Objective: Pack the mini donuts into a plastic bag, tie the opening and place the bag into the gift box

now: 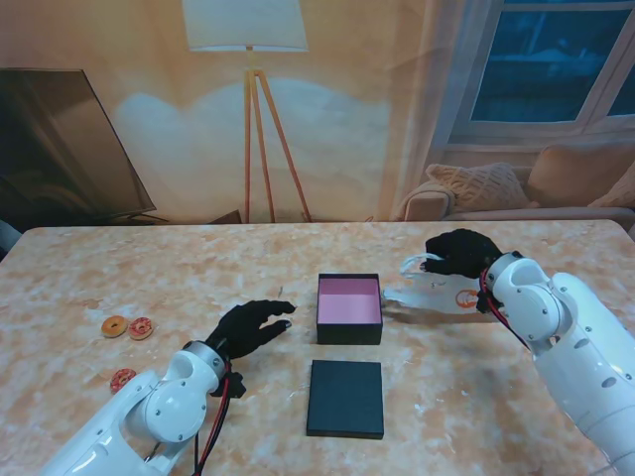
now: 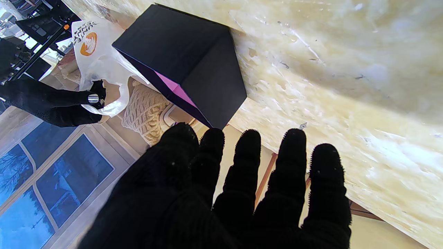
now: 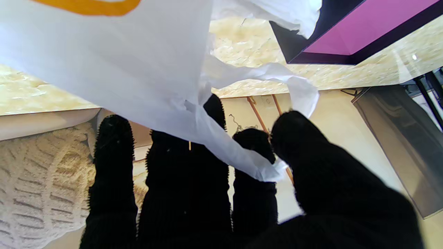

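A white plastic bag (image 1: 434,293) with an orange logo lies to the right of the open black gift box (image 1: 349,308), whose inside is pink. My right hand (image 1: 458,252) is shut on the bag's handle (image 3: 221,138), pinched between thumb and fingers. The bag (image 2: 90,52) and box (image 2: 187,62) also show in the left wrist view. My left hand (image 1: 248,325) hovers open just left of the box, fingers spread, holding nothing. Three mini donuts lie at the left: two side by side (image 1: 114,325) (image 1: 140,328) and one nearer to me (image 1: 122,379).
The box's black lid (image 1: 345,398) lies flat on the marble table (image 1: 496,397), nearer to me than the box. A printed living-room backdrop stands behind the table's far edge.
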